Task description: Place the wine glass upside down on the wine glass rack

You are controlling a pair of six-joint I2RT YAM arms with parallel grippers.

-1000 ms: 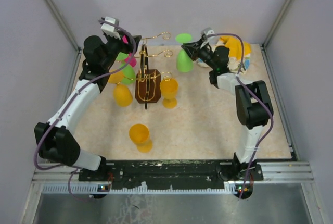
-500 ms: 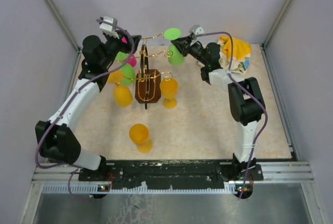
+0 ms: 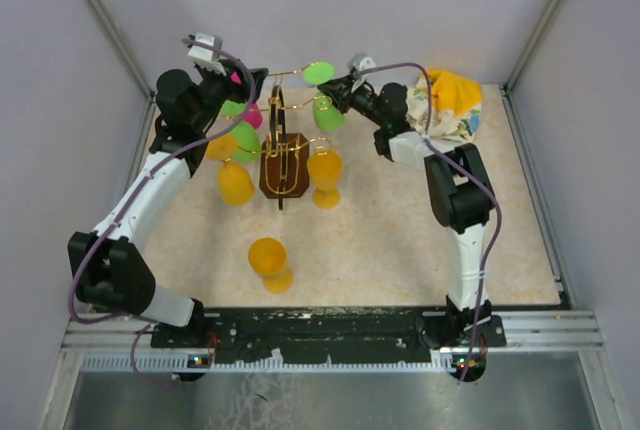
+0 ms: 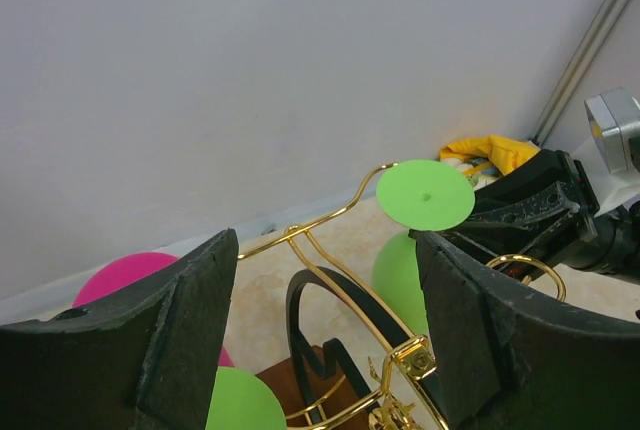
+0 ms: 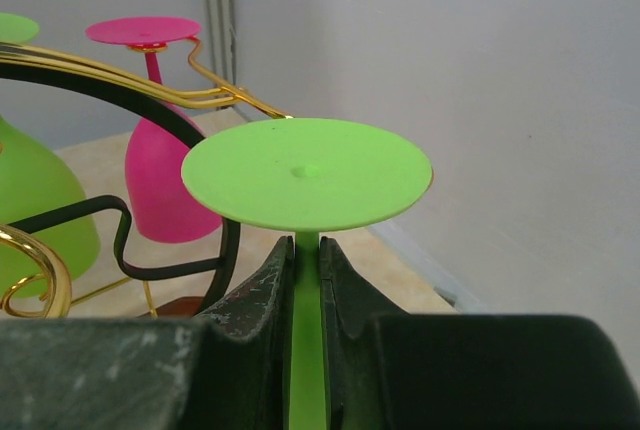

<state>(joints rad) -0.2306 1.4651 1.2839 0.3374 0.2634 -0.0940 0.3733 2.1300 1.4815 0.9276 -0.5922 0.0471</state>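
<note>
While upside down near the rack (image 3: 284, 165), wine glass (image 5: 306, 172) stem in right gripper (image 5: 305, 285).

1. A beige speckled surface (image 3: 400, 240) is carrying everything here.
2. The wine glass rack (image 3: 284, 165) is standing on its dark wooden base toward the far middle.
3. An orange glass (image 3: 269, 262) is sitting alone near the front, possibly tipped; the view is unclear.
4. A yellow cloth (image 3: 447, 100) is lying bunched in the far right corner.

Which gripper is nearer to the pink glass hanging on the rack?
Left. The left gripper is right beside the pink glass; the right gripper, shut on a green glass, is across the rack from it.
</note>
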